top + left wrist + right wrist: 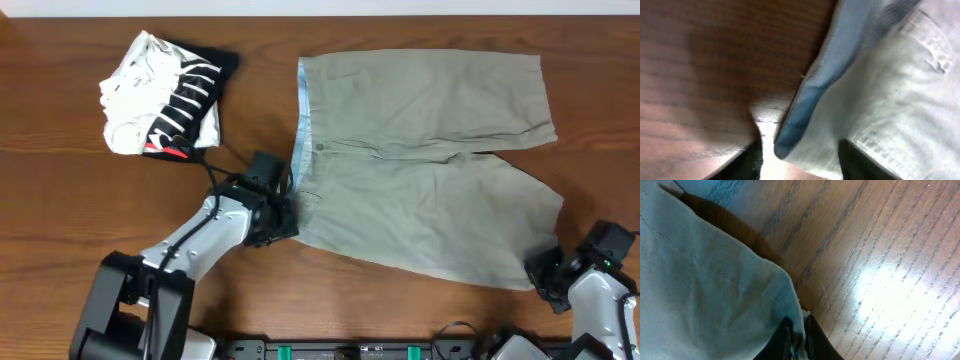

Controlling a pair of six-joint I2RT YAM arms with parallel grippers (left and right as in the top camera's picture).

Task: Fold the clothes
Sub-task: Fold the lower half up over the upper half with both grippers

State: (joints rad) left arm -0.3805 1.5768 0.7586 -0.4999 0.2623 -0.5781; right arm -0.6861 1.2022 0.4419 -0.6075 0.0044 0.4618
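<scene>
Lying flat on the brown wooden table point(60, 230) is a pair of khaki grey-green cotton shorts point(420, 150); they fill the middle and right part of the table top; the pale blue inner waistband point(304, 110) points to the left side of the overhead view, with a small round button point(320, 148) just beside it, and the 2 legs point to the right; the black left gripper point(281, 212) sits at the near corner of the waistband; in the left wrist view its 2 dark fingers point(745, 167) stand apart, one on each side of that blue corner; one finger touches the cloth and the other has a small gap of bare table next to it, so the jaws are partly open and are not squeezing the shorts; the black right gripper point(545, 272) sits at the near corner of the lower leg, at the hem; in the right wrist view its 2 fingers are very close together with a thin bit of the hem pinched between them, so it has hold of the shorts; a folded black-and-white striped garment point(165, 100) with a small red mark point(160, 150) lies at the far left of the table, apart from the shorts.
</scene>
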